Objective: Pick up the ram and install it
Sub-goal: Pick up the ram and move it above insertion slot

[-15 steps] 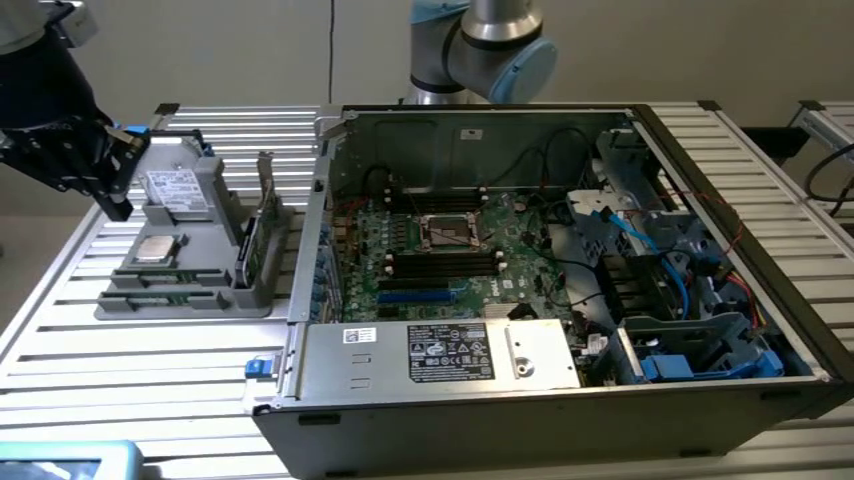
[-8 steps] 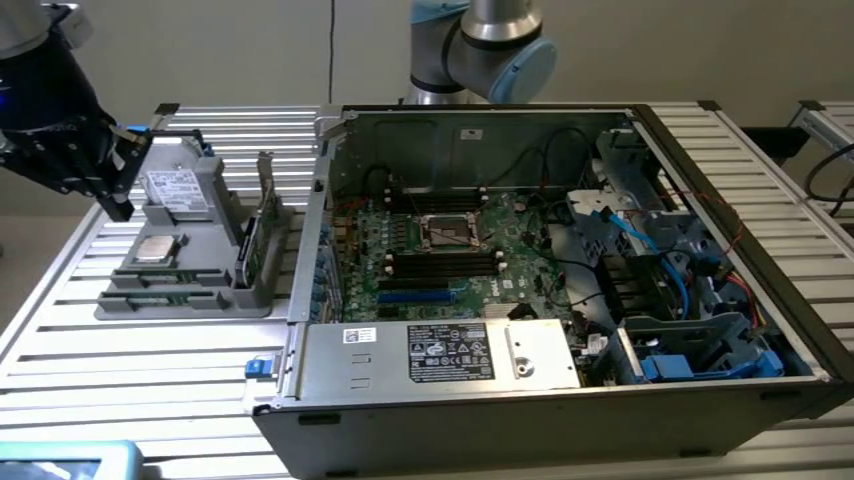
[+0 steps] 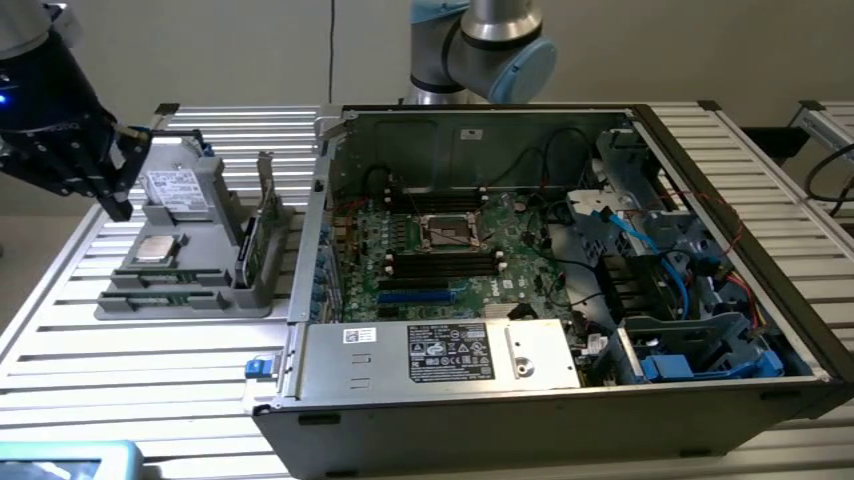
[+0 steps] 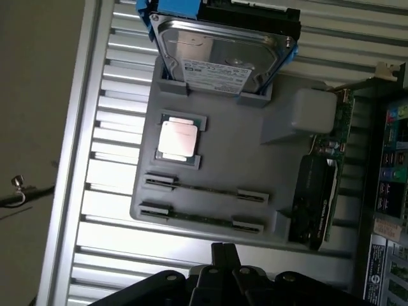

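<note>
You had a grey tray (image 4: 229, 185) on the slatted table (image 3: 147, 360), at the exterior view's left of the computer case (image 3: 534, 430). It held a hard drive (image 4: 220, 48) at its far end, a silver processor (image 4: 178, 139) nearer, and an expansion card (image 4: 322, 191) upright along its case-side edge.

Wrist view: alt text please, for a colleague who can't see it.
The shut gripper hovers above a grey parts tray, nearest two ram sticks standing on edge in their holders. The tray also carries a processor chip, a hard drive and a green expansion card.
</note>
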Available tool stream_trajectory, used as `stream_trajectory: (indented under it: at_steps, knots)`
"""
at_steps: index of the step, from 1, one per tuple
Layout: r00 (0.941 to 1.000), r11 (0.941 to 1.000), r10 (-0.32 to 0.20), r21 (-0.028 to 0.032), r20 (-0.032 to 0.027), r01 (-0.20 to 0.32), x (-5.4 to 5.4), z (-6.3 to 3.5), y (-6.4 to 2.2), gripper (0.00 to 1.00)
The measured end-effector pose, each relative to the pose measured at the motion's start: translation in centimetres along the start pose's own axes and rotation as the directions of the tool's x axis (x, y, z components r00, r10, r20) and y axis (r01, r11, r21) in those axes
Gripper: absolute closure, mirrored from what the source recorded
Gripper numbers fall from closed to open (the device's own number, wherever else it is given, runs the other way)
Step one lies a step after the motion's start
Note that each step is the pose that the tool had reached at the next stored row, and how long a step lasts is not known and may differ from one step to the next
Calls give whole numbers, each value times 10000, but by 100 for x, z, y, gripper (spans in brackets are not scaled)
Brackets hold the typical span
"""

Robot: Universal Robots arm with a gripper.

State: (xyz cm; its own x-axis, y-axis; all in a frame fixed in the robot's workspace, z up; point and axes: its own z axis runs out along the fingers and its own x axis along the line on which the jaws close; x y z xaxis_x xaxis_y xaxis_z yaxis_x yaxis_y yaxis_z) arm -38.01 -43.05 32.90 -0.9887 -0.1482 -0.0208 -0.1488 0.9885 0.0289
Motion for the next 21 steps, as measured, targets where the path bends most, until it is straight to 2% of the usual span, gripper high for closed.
stream_trajectory:
  at_steps: [3,6,11,16,18,21]
  knots:
    - [9984,9985,-556,-12,-16,556,0,0,0,89]
    - [9940,9940,-1097,-24,-31,1097,0,0,0,89]
    - [9801,9801,-1985,-47,-53,1985,0,0,0,89]
    - [9578,9578,-2873,-72,-75,2872,0,0,0,89]
    - [9469,9469,-3215,-81,-83,3214,0,0,0,89]
    - [9275,9275,-3738,-71,-109,3737,-1,0,-1,89]
